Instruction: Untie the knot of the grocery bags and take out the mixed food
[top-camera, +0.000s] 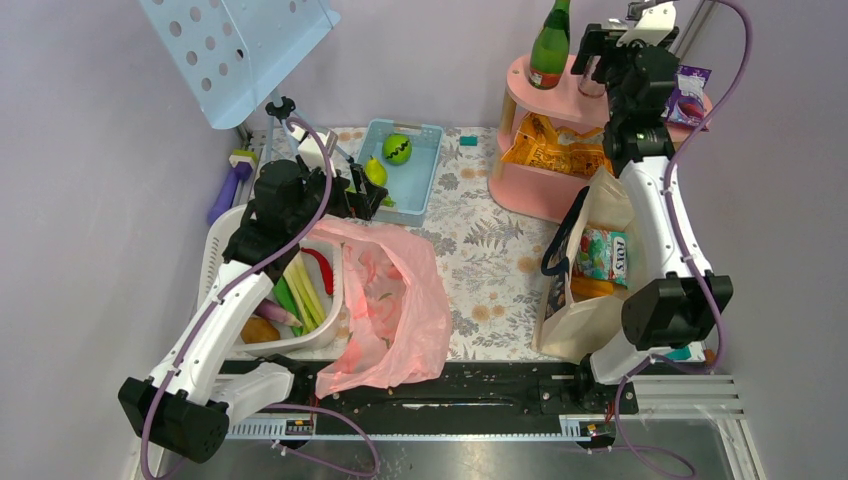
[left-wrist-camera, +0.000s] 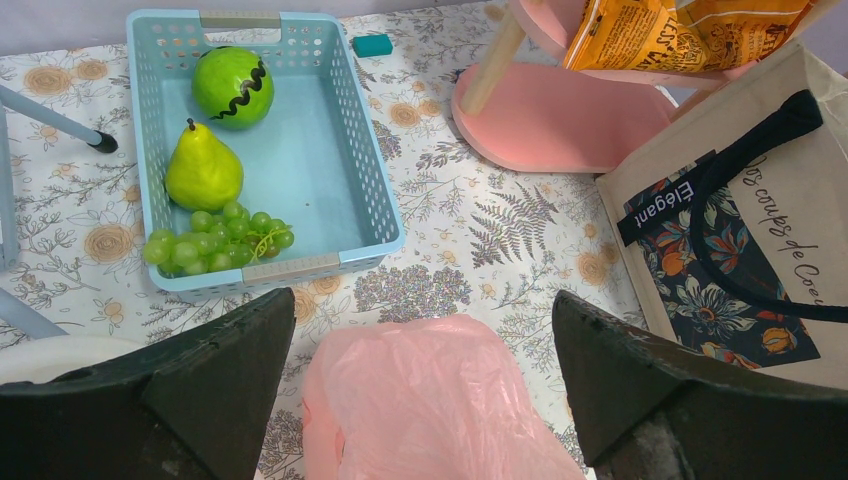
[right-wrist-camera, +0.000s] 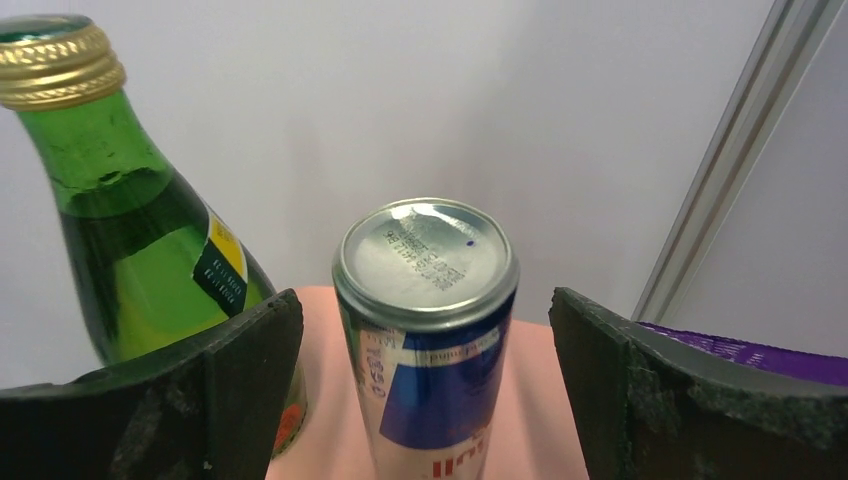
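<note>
**Op:** Right wrist feed: drink can (right-wrist-camera: 425, 330) upright on the pink stand (top-camera: 572, 98), dead centre in my right end effector (right-wrist-camera: 422, 325). Its fingers (right-wrist-camera: 200, 400) are spread wide and clear of the can on both sides. Nothing gripped.

**Spotter:** Green bottle (right-wrist-camera: 140, 240)?

**Op:** Just beside the can, close by one finger (that's the one I worry about). The can looks delivered to me, so my call is a straight lift away. No sideways swing, wrist level, fingers wide until they're above the lid.

**Spotter:** And the left side?

**Op:** Left end effector (left-wrist-camera: 420, 312) is released too, hanging over the pink bag (left-wrist-camera: 430, 410). The bag lies slumped on the desk (left-wrist-camera: 480, 230) between the white tray (top-camera: 215, 250) and the canvas tote (top-camera: 575, 330). Pear (left-wrist-camera: 203, 170) sits in the blue basket (left-wrist-camera: 300, 265), leeks (top-camera: 305, 290) in the tray. A snack packet (top-camera: 603, 255) shows in the tote's mouth. I'd go there next, pinching the packet's top edge, not the handles.
</note>
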